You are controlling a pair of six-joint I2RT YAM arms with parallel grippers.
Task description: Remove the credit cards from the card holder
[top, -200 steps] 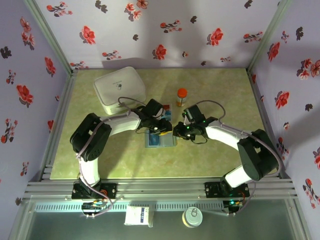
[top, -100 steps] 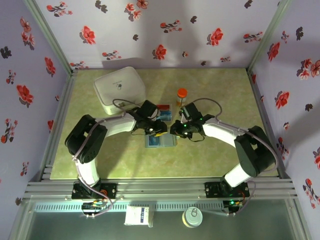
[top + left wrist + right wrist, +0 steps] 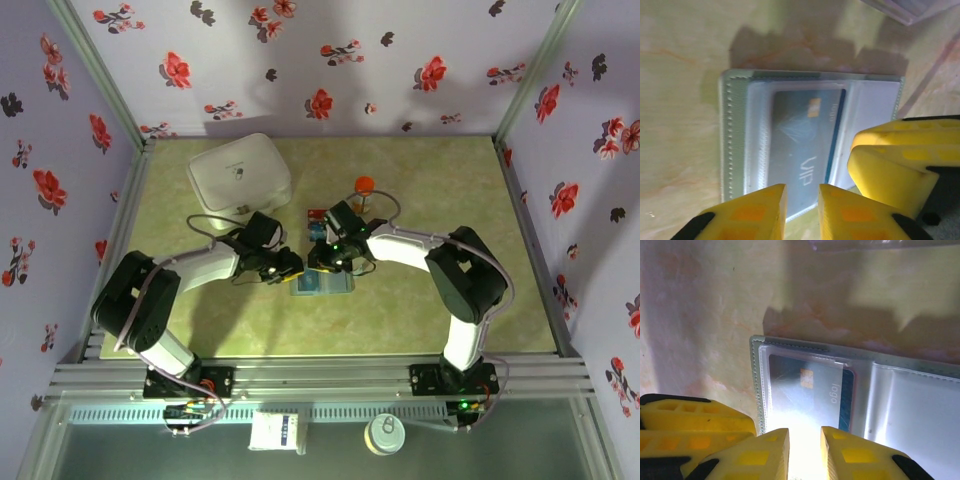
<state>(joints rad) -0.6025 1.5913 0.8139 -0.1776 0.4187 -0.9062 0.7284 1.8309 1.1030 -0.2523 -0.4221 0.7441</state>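
Back wall (image 3: 320, 70): pale lavender, printed with red and dark flowers; broad soft shadows across the upper centre.
Left wall (image 3: 50, 200): same print, angled inward.
Right wall (image 3: 590, 200): same print, angled inward.
Corner posts: bare metal, left post (image 3: 92, 65) and right post (image 3: 541, 65) slanting down to the far corners of the tabletop.
Tabletop (image 3: 400, 320): yellow-green, faintly marbled, matte.
Front rail (image 3: 320, 378): ribbed aluminium along the lower edge.
Light: overhead and diffuse; soft-edged shadows on the tabletop.

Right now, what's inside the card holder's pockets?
One blue-teal card in the card holder's clear sleeve. Neighbouring pocket looks empty, partly covered by the right end effector. Cards behind it: can't tell.
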